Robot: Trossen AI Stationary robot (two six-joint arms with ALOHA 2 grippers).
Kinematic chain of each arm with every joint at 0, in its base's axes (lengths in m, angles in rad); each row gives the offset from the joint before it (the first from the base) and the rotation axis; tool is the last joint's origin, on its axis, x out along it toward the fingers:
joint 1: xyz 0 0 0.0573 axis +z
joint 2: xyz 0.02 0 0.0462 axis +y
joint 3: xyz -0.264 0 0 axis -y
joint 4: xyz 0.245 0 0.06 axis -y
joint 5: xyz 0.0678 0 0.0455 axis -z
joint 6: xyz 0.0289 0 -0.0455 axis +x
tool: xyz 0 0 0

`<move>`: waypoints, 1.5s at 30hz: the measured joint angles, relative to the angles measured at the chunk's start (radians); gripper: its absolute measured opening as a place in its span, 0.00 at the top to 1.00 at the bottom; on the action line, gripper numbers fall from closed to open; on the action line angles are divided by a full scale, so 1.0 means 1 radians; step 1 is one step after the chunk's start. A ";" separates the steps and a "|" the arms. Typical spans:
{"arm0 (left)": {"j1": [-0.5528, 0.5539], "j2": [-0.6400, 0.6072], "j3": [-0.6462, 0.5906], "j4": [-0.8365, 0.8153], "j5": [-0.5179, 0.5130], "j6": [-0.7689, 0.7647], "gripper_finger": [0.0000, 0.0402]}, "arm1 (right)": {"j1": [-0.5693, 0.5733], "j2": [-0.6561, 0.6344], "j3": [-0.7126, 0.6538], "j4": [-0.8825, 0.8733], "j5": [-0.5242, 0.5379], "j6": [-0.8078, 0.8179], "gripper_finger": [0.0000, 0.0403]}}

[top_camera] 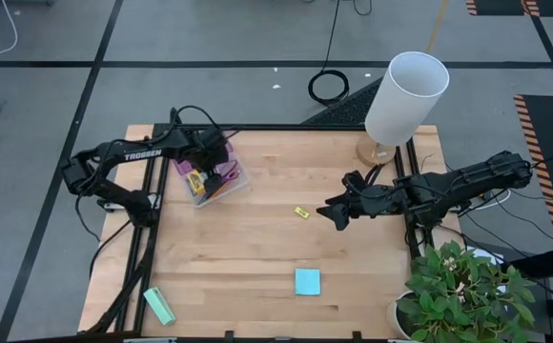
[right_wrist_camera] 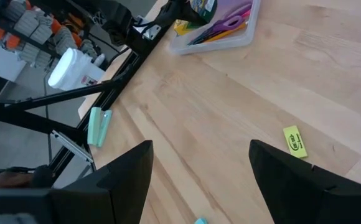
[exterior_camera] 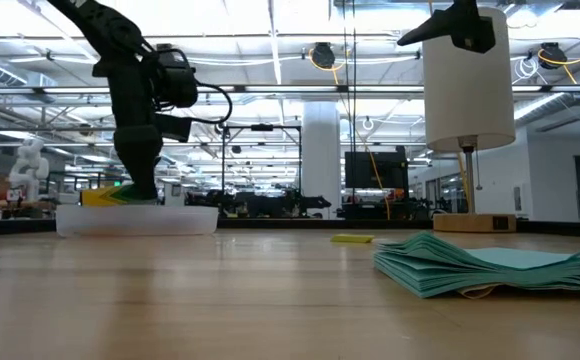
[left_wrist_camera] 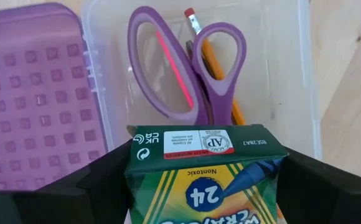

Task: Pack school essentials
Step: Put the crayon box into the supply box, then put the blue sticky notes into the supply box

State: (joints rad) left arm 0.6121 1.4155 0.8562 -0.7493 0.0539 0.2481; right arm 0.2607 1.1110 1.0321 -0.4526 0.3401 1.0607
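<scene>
Seen from above, at ten o'clock on the light wooden table (top_camera: pixel 257 248): clear plastic case (top_camera: pixel 236 183), with purple-handled scissors (left_wrist_camera: pixel 187 68) and an orange pencil (left_wrist_camera: pixel 200 38) inside. Over the case, between the left gripper's (left_wrist_camera: pixel 205 171) fingers: yellow-green cardboard crayon box (left_wrist_camera: pixel 205 177). Near centre: tiny yellow piece (top_camera: pixel 301 212), with the right gripper (top_camera: pixel 337 211) just at its three o'clock. At six o'clock: cyan square sticky-note pad (top_camera: pixel 307 281). At eight o'clock, by the corner: mint-green rectangular block (top_camera: pixel 159 306). At two o'clock: white cylindrical lamp (top_camera: pixel 405 95). At four o'clock: green potted plant (top_camera: pixel 458 286).

A yellow-green cardboard crayon box (left_wrist_camera: pixel 205 180) is pinched upright in the left end effector (left_wrist_camera: pixel 199 186) above a clear plastic case (top_camera: pixel 210 181). Inside the case lie purple-handled scissors (left_wrist_camera: pixel 187 68) over thin pencils (left_wrist_camera: pixel 215 62). A small yellow piece (top_camera: pixel 301 212) and a cyan square sticky-note pad (top_camera: pixel 307 281) lie apart on the wooden surface (top_camera: pixel 257 248).
</scene>
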 joint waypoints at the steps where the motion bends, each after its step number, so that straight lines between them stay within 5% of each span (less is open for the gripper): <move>1: 0.000 0.000 0.000 0.002 0.000 0.009 0.20 | 0.000 0.000 0.000 0.000 0.000 -0.001 0.36; 31: 0.000 0.000 0.000 -0.020 -0.030 0.053 0.20 | 0.000 0.000 0.000 0.000 -0.001 -0.029 0.36; 45: 0.000 0.000 0.001 -0.036 -0.031 0.029 0.10 | 0.000 0.000 0.000 0.012 -0.002 -0.033 0.36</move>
State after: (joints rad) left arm 0.6118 1.4156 0.8569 -0.7852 0.0227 0.2773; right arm 0.2604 1.1107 1.0321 -0.4406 0.3378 1.0279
